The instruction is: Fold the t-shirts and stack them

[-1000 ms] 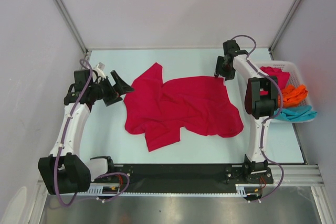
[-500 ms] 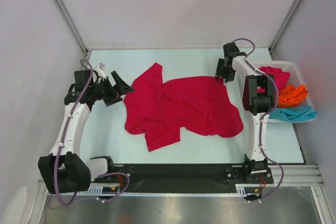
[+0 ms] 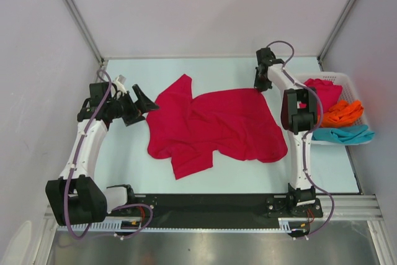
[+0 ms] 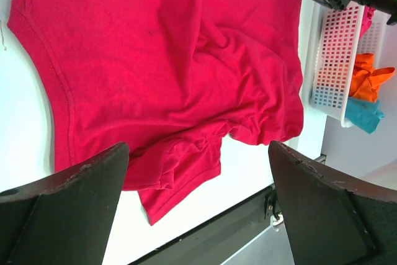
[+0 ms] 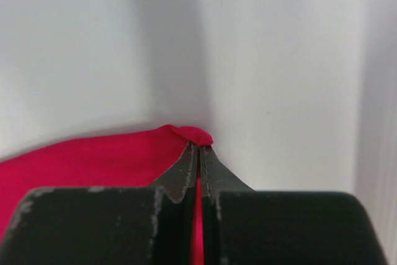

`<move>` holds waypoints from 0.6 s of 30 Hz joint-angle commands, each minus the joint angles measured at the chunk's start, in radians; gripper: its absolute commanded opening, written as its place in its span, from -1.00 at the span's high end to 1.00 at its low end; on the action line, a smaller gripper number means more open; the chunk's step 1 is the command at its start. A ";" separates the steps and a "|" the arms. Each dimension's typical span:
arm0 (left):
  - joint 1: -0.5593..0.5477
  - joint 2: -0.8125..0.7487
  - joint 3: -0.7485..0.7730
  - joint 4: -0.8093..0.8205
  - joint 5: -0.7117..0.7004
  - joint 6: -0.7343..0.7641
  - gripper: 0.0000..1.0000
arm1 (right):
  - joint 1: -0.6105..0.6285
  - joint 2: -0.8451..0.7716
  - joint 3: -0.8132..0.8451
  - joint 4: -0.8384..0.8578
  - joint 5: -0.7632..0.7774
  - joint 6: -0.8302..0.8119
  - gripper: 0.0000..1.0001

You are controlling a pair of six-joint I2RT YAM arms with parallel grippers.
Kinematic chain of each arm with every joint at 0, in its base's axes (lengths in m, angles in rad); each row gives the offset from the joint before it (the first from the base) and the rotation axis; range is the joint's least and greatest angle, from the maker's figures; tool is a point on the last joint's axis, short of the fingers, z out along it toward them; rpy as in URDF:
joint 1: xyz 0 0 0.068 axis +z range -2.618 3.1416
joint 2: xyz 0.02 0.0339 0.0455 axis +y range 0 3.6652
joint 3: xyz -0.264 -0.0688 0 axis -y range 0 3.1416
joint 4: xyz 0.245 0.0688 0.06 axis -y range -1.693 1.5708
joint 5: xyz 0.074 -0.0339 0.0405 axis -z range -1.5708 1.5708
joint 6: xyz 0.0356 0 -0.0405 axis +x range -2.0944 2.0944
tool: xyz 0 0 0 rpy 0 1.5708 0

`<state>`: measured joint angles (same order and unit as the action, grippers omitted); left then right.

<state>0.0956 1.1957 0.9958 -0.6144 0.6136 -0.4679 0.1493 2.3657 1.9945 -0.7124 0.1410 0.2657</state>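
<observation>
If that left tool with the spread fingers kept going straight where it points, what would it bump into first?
The left tool, wide open, points at the crumpled red t-shirt. It would probably meet that cloth's near edge first, though its height is hard to judge.

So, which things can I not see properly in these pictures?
- Top view: the right arm covers part of the basket, so the shirts inside cannot be counted.
- Top view: the red t-shirt is crumpled; its own folds hide the collar.
- Right wrist view: the right claw fills the bottom; how much cloth it pinches is hidden.
- Left wrist view: the frame edge cuts off the basket.
</observation>
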 commanded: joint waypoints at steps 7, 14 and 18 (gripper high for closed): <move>-0.002 -0.033 -0.017 0.007 0.006 0.044 -0.99 | -0.014 0.043 0.289 -0.036 0.380 -0.066 1.00; -0.002 -0.028 -0.010 -0.005 0.006 0.054 -1.00 | -0.054 0.099 0.410 -0.067 0.440 -0.094 1.00; -0.002 -0.025 -0.008 -0.004 0.006 0.055 -0.99 | -0.065 0.148 0.440 -0.107 0.422 -0.097 1.00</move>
<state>0.0956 1.1946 0.9798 -0.6220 0.6128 -0.4423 0.0982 2.4622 2.3863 -0.7742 0.5251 0.1856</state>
